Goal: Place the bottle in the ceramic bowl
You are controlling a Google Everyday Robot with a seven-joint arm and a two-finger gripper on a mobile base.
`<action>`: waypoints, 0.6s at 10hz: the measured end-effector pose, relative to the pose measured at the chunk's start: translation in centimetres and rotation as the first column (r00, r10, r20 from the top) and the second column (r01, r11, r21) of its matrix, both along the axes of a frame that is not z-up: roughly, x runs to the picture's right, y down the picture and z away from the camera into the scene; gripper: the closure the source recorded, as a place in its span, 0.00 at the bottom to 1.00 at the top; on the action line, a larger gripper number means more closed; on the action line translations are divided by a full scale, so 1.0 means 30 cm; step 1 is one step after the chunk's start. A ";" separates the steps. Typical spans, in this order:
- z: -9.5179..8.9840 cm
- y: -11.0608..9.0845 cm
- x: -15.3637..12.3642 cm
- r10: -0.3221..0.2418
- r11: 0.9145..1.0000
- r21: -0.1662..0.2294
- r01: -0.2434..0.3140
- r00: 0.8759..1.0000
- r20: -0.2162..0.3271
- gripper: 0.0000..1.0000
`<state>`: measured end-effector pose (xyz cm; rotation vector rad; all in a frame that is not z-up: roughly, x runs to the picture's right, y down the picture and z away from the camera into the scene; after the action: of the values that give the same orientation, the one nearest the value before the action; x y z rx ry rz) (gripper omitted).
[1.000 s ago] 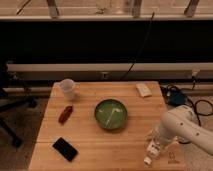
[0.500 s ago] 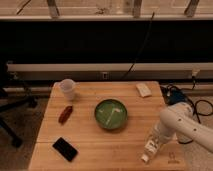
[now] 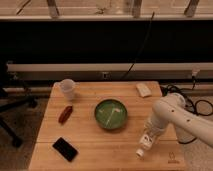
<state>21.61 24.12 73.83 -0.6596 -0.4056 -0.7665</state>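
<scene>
Bottle [image 3: 145,143] is held up tilted over the right front of the counter [image 3: 100,150], cap end toward the front edge, right of and well apart from the ceramic bowl [image 3: 111,114], not in it. Gripper [image 3: 149,134] is right on the bottle's upper end, pinching it. White arm [image 3: 177,116] comes in from the right. White cup [image 3: 67,88] back left, red item [image 3: 65,114] left of the bowl, black phone [image 3: 65,148] front left, pale block [image 3: 144,90] back right.
</scene>
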 end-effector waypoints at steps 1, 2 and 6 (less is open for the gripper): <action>0.003 -0.024 -0.050 -0.015 1.000 0.003 0.015 1.000 0.024 1.00; 0.011 -0.052 -0.111 -0.031 1.000 0.005 0.030 0.998 0.053 1.00; 0.070 -0.159 -0.331 -0.088 0.996 0.021 0.086 0.982 0.164 1.00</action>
<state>11.68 19.34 75.94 -0.6061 -0.5250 -0.9104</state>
